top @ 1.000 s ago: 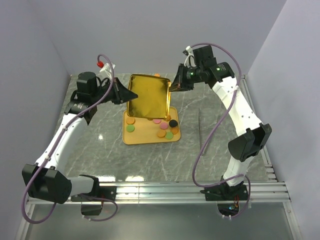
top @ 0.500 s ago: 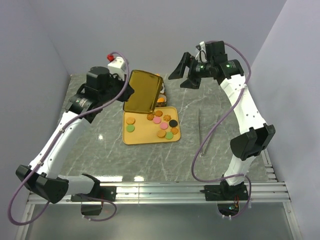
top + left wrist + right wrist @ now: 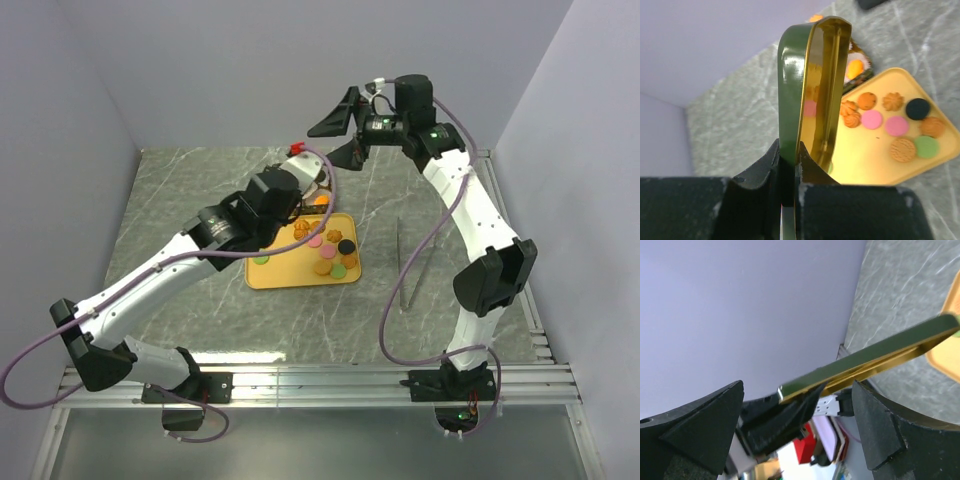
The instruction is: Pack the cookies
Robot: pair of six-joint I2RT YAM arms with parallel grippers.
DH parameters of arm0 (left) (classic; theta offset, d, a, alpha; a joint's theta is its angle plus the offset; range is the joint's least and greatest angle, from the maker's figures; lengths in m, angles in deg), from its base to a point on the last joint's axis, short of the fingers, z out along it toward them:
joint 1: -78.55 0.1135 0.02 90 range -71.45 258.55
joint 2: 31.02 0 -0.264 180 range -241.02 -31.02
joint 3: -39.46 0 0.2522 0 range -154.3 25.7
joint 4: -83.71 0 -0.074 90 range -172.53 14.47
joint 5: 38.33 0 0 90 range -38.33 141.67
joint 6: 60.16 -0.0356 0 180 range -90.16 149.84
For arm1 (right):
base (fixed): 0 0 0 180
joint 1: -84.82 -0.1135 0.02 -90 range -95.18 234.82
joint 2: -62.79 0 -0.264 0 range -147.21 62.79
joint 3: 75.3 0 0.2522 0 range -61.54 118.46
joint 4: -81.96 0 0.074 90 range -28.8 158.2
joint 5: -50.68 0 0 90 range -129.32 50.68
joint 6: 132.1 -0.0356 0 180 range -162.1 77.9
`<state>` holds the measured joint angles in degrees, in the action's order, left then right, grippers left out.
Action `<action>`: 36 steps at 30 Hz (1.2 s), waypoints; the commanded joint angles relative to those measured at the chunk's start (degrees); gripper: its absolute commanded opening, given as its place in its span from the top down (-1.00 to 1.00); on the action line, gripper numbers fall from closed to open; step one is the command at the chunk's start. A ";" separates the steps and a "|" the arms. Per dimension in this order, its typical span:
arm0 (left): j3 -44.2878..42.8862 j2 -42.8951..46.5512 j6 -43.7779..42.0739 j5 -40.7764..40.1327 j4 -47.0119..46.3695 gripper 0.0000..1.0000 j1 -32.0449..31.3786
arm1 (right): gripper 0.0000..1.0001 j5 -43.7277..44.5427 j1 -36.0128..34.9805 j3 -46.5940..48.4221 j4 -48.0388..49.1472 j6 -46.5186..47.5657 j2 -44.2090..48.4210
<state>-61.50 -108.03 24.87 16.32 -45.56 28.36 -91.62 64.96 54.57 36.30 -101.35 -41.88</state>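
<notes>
Desk [image 3: 160,190]: grey marble, w/ grey tweezers [image 3: 401,270] right of centre. Gold tray [image 3: 285,275] mid-frame in top view; L forearm crosses its upper-left corner. Lid [image 3: 815,90], dark green outside, gold inside, stands upright and edge-on, hiding part of tray in my L wrist view. L arm reaches diagonally to centre; L tool [image 3: 788,160] clenched on lid's lower rim. R arm held high, upper centre; R tool [image 3: 338,132] released, fingers wide. I see the cookies [image 3: 892,125] on tray, right of lid, apart from both tools.

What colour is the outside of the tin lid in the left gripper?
The lid is dark green outside, gold inside; best seen in left wrist view.
</notes>
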 commanded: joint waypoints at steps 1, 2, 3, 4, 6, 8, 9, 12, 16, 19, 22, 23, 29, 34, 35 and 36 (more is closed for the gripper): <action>-2.80 -0.59 -5.04 -12.97 -4.80 0.99 -3.41 | -0.90 -2.82 -2.02 -0.18 3.34 -2.63 -0.72; -2.54 -0.68 -6.27 -14.12 -5.41 0.99 -4.11 | -0.90 -2.73 -2.46 -0.45 2.29 -2.37 -0.89; -2.10 -0.51 -6.97 -16.04 -6.98 0.99 -4.64 | -0.90 -2.64 -3.08 -1.15 1.67 -1.85 -1.07; -1.75 -0.42 -7.59 -16.85 -7.78 0.99 -5.95 | -0.90 -2.55 -3.34 -1.68 1.14 -1.49 -1.07; -1.05 -0.07 -9.87 -18.43 -10.15 0.99 -7.10 | -0.90 -2.38 -4.04 -2.90 0.18 -0.79 -1.25; -0.69 -0.15 -12.15 -20.10 -11.56 0.99 -8.60 | -0.90 -2.46 -4.49 -3.35 -0.44 -0.44 -1.59; -0.69 -0.16 -12.69 -20.45 -12.35 0.99 -9.47 | -0.89 -2.46 -4.49 -3.44 -0.79 -0.35 -1.95; -1.04 -0.59 -14.36 -20.72 -12.89 0.99 -10.62 | -0.66 -2.90 -5.02 -2.57 -1.50 -0.08 -3.00; -1.48 -1.03 -14.63 -19.93 -11.84 0.99 -10.89 | 0.33 -3.78 -5.54 -1.24 -1.67 0.00 -4.23; -1.83 -1.56 -13.75 -18.88 -10.61 0.91 -10.89 | 0.73 -4.04 -5.63 -1.94 -1.23 0.09 -4.32; -2.97 -2.35 -11.82 -16.77 -7.54 0.55 -11.06 | 0.94 -4.05 -5.54 -2.82 -1.06 0.62 -4.41; -3.59 -2.35 -11.38 -15.63 -6.05 0.43 -11.07 | 0.99 -3.96 -5.46 -3.00 -1.15 1.14 -4.50; -5.00 -2.00 -5.42 -9.39 -0.15 -0.58 -11.07 | 1.00 -1.59 -3.26 -0.90 -2.37 3.86 -6.77; -6.67 -0.42 3.20 7.61 5.29 -0.84 -3.97 | 1.00 2.19 0.69 2.63 -2.03 7.73 -9.86; -6.23 -0.24 6.69 10.54 5.39 -0.84 -1.86 | 1.00 3.41 1.13 2.19 -0.11 8.26 -9.95; -5.88 -0.07 7.77 13.09 5.22 -0.84 2.51 | 1.00 4.03 1.48 0.53 1.13 8.35 -9.86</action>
<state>-65.61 -110.52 24.15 17.37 -42.32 23.37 -90.41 64.30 54.22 32.91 -96.69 -52.43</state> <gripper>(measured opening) 0.919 0.118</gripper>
